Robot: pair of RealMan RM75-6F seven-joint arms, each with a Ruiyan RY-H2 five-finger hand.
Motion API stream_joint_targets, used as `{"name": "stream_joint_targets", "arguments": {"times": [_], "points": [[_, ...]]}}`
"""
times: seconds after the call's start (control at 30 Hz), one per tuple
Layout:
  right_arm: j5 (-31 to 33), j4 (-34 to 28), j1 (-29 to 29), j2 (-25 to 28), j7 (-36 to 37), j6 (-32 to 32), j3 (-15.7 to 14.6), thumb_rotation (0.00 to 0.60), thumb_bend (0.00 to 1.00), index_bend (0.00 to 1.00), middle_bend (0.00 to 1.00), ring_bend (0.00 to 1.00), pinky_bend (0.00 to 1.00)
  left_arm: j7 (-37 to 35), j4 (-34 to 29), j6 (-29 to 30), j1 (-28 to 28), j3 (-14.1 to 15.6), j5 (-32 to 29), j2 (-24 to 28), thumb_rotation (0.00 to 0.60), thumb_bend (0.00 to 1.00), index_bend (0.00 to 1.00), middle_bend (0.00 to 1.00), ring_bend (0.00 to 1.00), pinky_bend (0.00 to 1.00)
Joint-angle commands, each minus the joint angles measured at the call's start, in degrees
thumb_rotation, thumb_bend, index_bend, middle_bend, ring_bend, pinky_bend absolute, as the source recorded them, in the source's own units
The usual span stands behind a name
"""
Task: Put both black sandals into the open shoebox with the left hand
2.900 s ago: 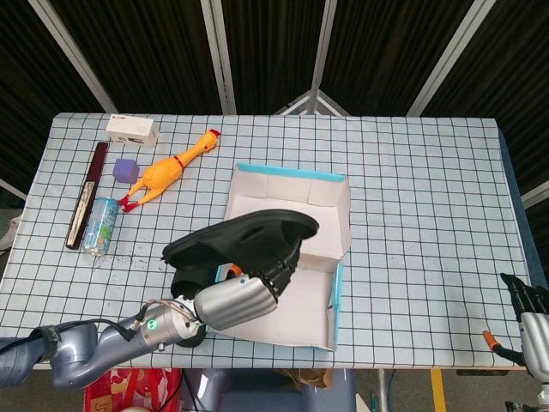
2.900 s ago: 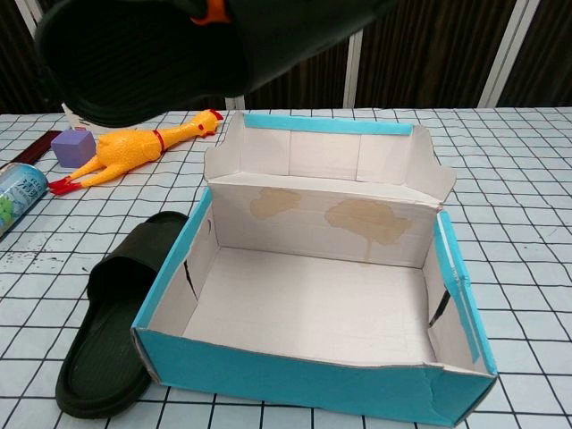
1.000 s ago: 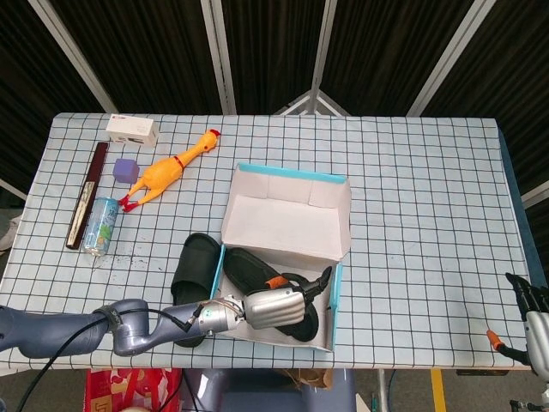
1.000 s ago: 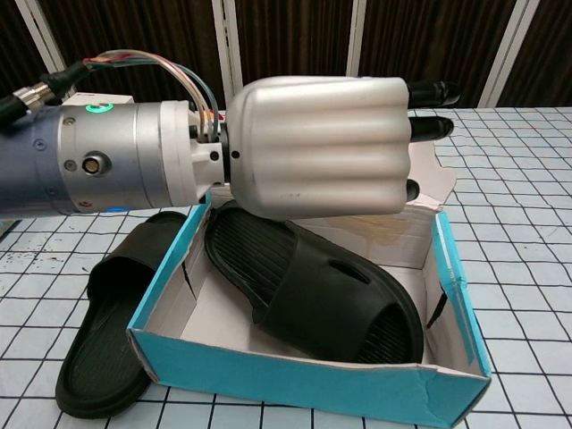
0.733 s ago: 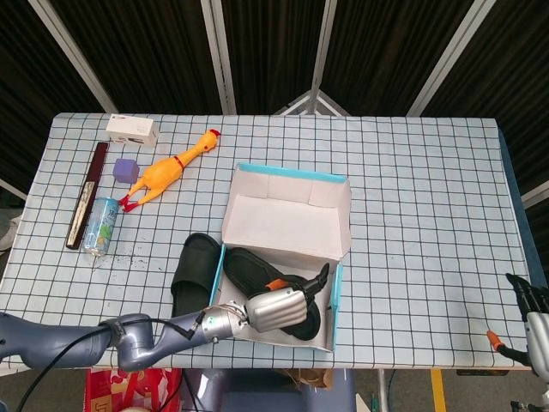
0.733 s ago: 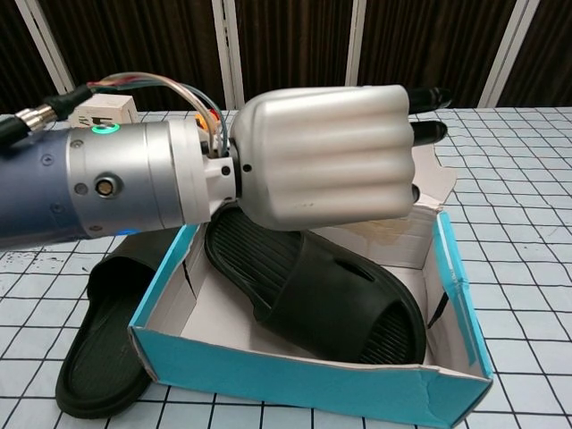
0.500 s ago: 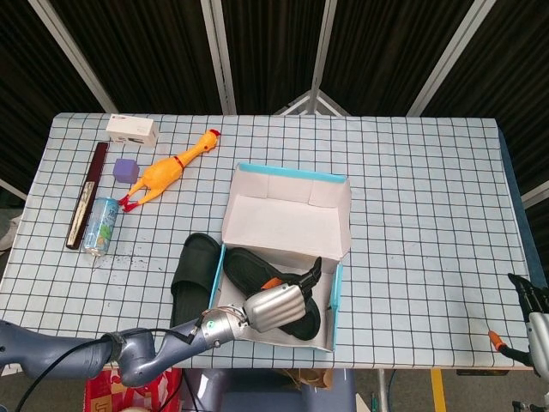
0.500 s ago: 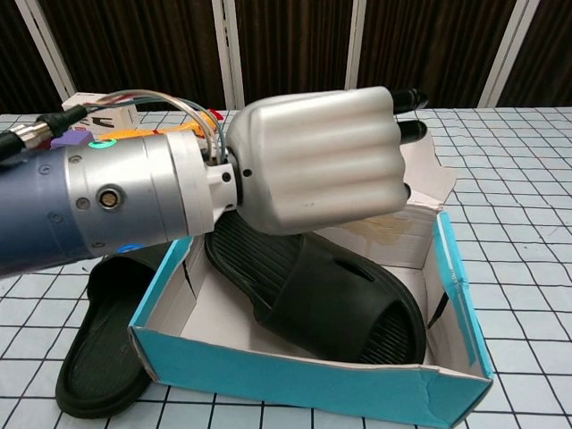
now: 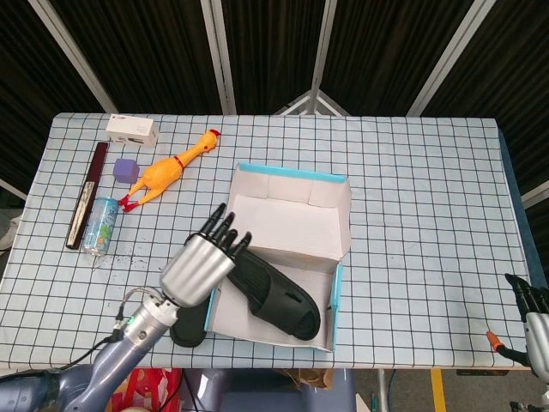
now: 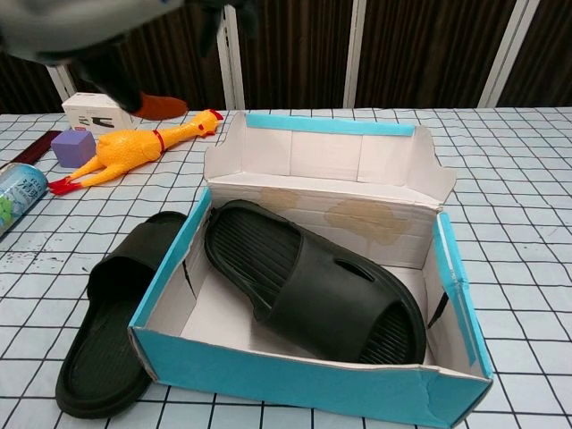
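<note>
Step in hand: one sandal boxed, one left to fetch.

- Second black sandal (image 10: 112, 326): on the desk (image 9: 412, 197), touching the shoebox's left wall.
- Left robot hand (image 9: 199, 264): raised over the shoebox's left edge, fingers spread, holding nothing.
- Open shoebox (image 10: 304, 389): first black sandal (image 10: 308, 286) lies diagonally inside.
- Right robot hand (image 9: 530, 319): far right of the shoebox, grip unclear.

Next move, likely: lower left of the shoebox and grip the outside sandal.
</note>
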Motion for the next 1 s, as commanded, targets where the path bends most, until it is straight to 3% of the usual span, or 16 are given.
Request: {"name": "stream_joint_targets", "arguments": {"times": [0.03, 0.17, 0.43, 0.57, 0.83, 1.0], "points": [[0.0, -0.2, -0.1, -0.1, -0.3, 0.1, 0.0, 0.6, 0.25, 0.08, 0.12, 0.14, 0.09, -8.2, -1.7, 2.9, 4.8, 1.6, -4.0, 6.3, 0.6, 0.31, 0.22, 0.35, 0.16, 0.12], [0.2, -0.2, 0.0, -0.1, -0.5, -0.1, -0.1, 0.6, 0.25, 0.08, 0.12, 0.14, 0.09, -15.8, 0.4, 1.8, 6.8, 3.3, -7.0, 9.9, 0.6, 0.29, 0.18, 0.29, 0.16, 0.12], [0.6, -0.5, 0.3, 0.0, -0.9, -1.0, -0.2, 0.6, 0.25, 0.08, 0.12, 0.14, 0.09, -27.9, 6.0, -3.2, 7.3, 5.0, -12.4, 10.7, 0.6, 0.21, 0.12, 0.23, 0.13, 0.11], [0.7, -0.6, 0.3, 0.1, -0.9, -1.0, -0.1, 0.6, 0.25, 0.08, 0.12, 0.14, 0.09, -29.3, 8.3, -4.7, 6.9, 5.3, -14.9, 10.1, 0.586, 0.14, 0.11, 0.19, 0.13, 0.11], [1.0, -0.7, 0.5, 0.2, -1.2, -1.5, -0.2, 0.6, 0.25, 0.08, 0.12, 0.14, 0.09, -30.7, 12.9, -9.2, 4.0, 4.7, -22.0, 6.6, 0.56, 0.13, 0.11, 0.15, 0.13, 0.11], [1.4, -0.7, 0.6, 0.2, -1.2, -1.5, 0.0, 0.6, 0.25, 0.09, 0.12, 0.14, 0.09, -34.0, 12.1, -12.1, 2.0, 3.4, -24.0, 5.7, 0.539, 0.12, 0.1, 0.15, 0.13, 0.11]]}}
